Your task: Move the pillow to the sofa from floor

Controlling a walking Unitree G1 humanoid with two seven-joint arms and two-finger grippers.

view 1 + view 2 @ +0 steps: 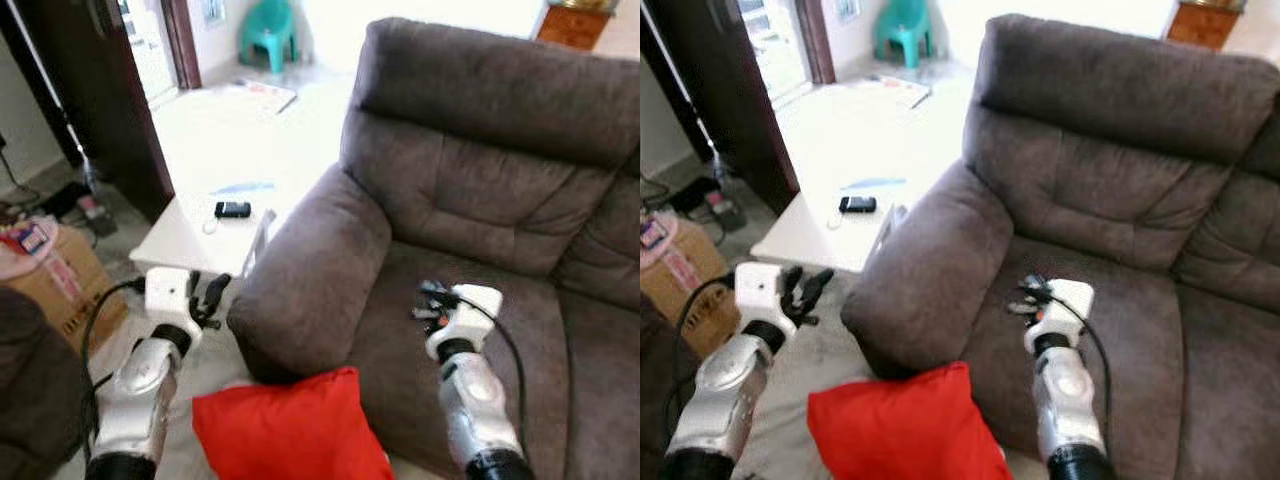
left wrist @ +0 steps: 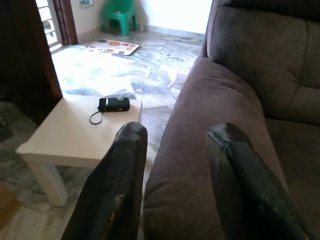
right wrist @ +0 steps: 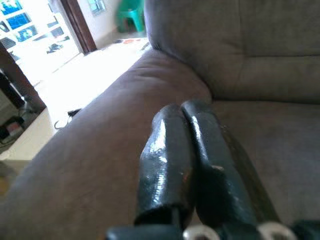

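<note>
Pillow [image 1: 285, 425], red and square, lies on the floor [image 2: 150, 65] against the front foot of the sofa [image 1: 480, 200], below and between the two raised arms, nearer the camera than either gripper, and neither one touches it.

Left gripper [image 1: 212, 296] hangs just outside the sofa's padded armrest [image 1: 310, 275], on the side away from the seat, with the pillow lower down and toward the robot's body. Its two black fingers [image 2: 117, 185] are spread wide apart with nothing between them, and they look along the top of the armrest.

Ahead of the left gripper and to its outer side stands a low white table [image 1: 190, 240] with a small black gadget [image 1: 232, 209] on it. Farther out from that arm sits a cardboard box [image 1: 65, 275].

Right gripper [image 1: 432, 300] is held above the seat cushion [image 1: 450, 310], inside the armrest. Its fingers [image 3: 172, 155] are pressed together and hold nothing.

Far beyond both grippers, across the bright floor, a green plastic chair [image 1: 268, 30] stands by the doorway.
</note>
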